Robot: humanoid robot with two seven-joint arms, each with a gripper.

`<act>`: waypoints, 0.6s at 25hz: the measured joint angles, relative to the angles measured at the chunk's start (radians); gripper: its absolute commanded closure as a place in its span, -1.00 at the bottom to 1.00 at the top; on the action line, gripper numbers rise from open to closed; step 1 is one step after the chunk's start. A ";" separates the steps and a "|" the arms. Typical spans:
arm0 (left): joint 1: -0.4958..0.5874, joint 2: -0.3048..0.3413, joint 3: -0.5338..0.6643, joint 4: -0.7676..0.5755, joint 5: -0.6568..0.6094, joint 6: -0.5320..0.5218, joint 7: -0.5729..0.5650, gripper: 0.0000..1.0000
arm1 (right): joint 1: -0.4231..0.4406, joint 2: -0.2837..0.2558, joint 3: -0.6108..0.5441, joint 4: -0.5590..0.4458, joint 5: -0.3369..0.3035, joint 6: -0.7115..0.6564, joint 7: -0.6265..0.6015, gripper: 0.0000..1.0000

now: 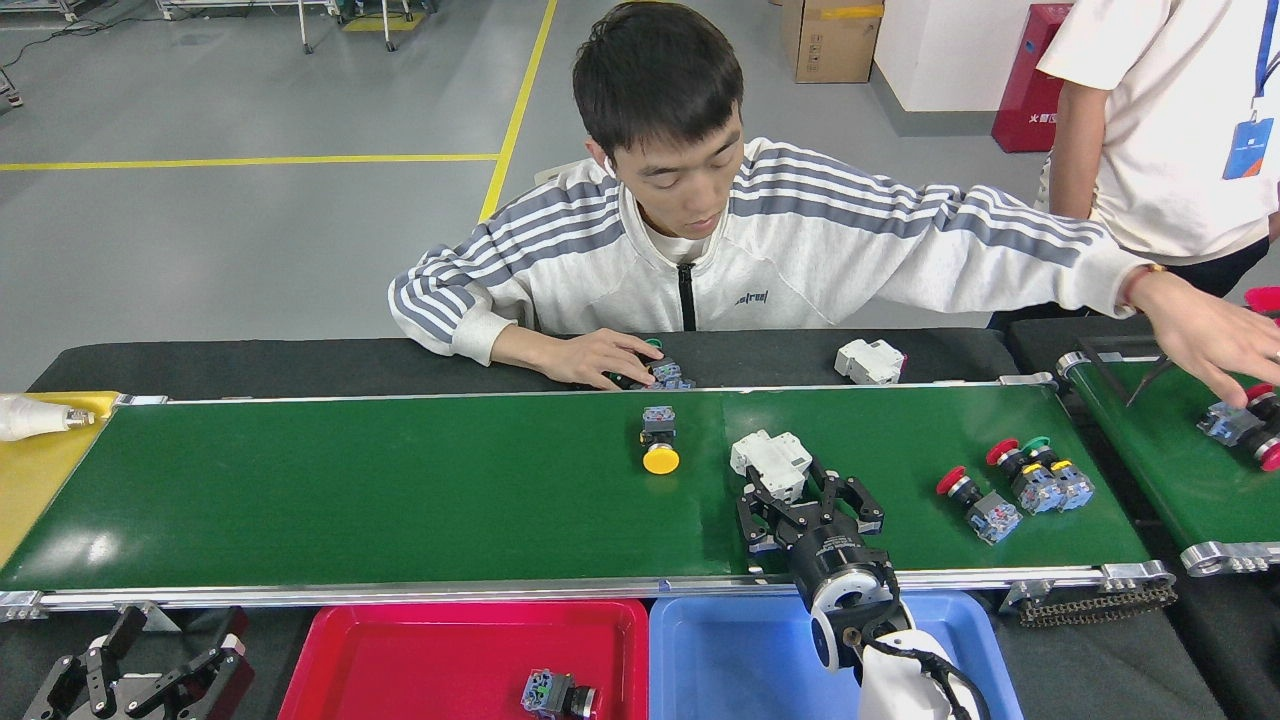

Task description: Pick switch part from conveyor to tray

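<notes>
**Right gripper over the white switch part on the belt**

Nearest, the left gripper [150, 665] rests below the conveyor [400, 500], fingers spread, holding nothing. A red tray [330, 670] holds one small part [558, 693]; the blue tray [740, 660] sits beside it. The right gripper [795, 490] reaches over the belt, fingers around the near end of the white switch part [770, 460]; contact is unclear. Farther left lies a yellow button [660, 452]. Beyond, a person [700, 240] leans over the table.
</notes>
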 measured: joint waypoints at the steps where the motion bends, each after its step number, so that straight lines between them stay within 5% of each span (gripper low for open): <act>1: 0.000 0.000 0.000 0.000 0.000 0.000 0.000 -1.00 | 0.047 -0.041 -0.011 -0.078 -0.017 -0.044 -0.020 0.96; 4: 0.000 0.000 0.000 -0.002 0.000 0.001 0.000 -1.00 | 0.223 -0.171 -0.063 -0.274 -0.103 -0.188 -0.043 0.88; 5: 0.000 0.000 0.000 -0.004 0.000 0.002 0.000 -1.00 | 0.280 -0.197 -0.080 -0.320 -0.128 -0.241 -0.045 0.67; 6: 0.001 0.000 0.000 -0.007 0.000 0.003 0.000 -1.00 | 0.353 -0.218 -0.106 -0.362 -0.143 -0.292 -0.051 0.24; 7: 0.001 0.000 -0.001 -0.008 0.000 0.004 0.000 -1.00 | 0.404 -0.227 -0.133 -0.386 -0.150 -0.338 -0.055 -0.72; 8: 0.001 0.000 -0.004 -0.008 0.000 0.004 0.000 -1.00 | 0.456 -0.228 -0.161 -0.397 -0.156 -0.384 -0.061 -1.00; 13: -0.143 -0.009 -0.136 -0.030 -0.054 -0.001 -0.032 -1.00 | 0.538 -0.221 -0.272 -0.405 -0.164 -0.518 -0.115 -1.00; 15: -0.245 -0.063 -0.215 -0.026 -0.140 0.010 -0.050 -1.00 | 0.534 -0.141 -0.291 -0.405 -0.162 -0.436 -0.115 -1.00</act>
